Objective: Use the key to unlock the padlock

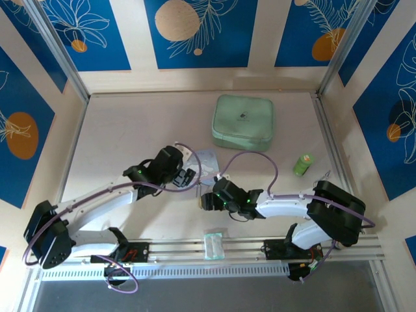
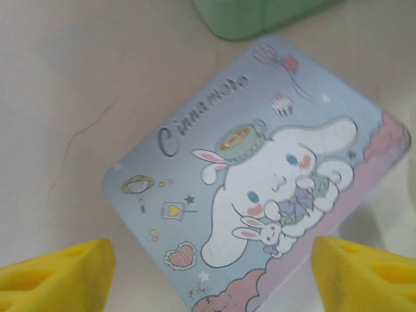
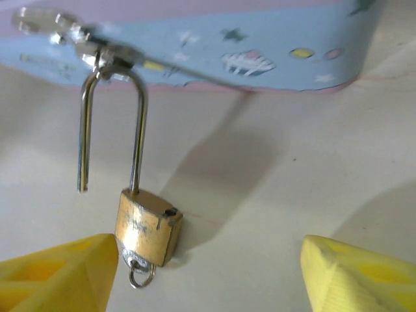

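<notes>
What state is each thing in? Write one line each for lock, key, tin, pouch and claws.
Blue cartoon tin: lid shut.
Small brass padlock, silver shackle: shackle open, hooked through tin's clasp.
Tiny silver key: apparently in keyhole.
Mint-green pouch: closed.
Left claw: open.
Right claw: open.

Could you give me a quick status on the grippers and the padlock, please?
Left gripper open, facing blue tin. Right gripper open, empty, beside padlock. Shackle popped, one leg free, hooked on tin's latch. Green case behind tin, not obstructing.
</notes>
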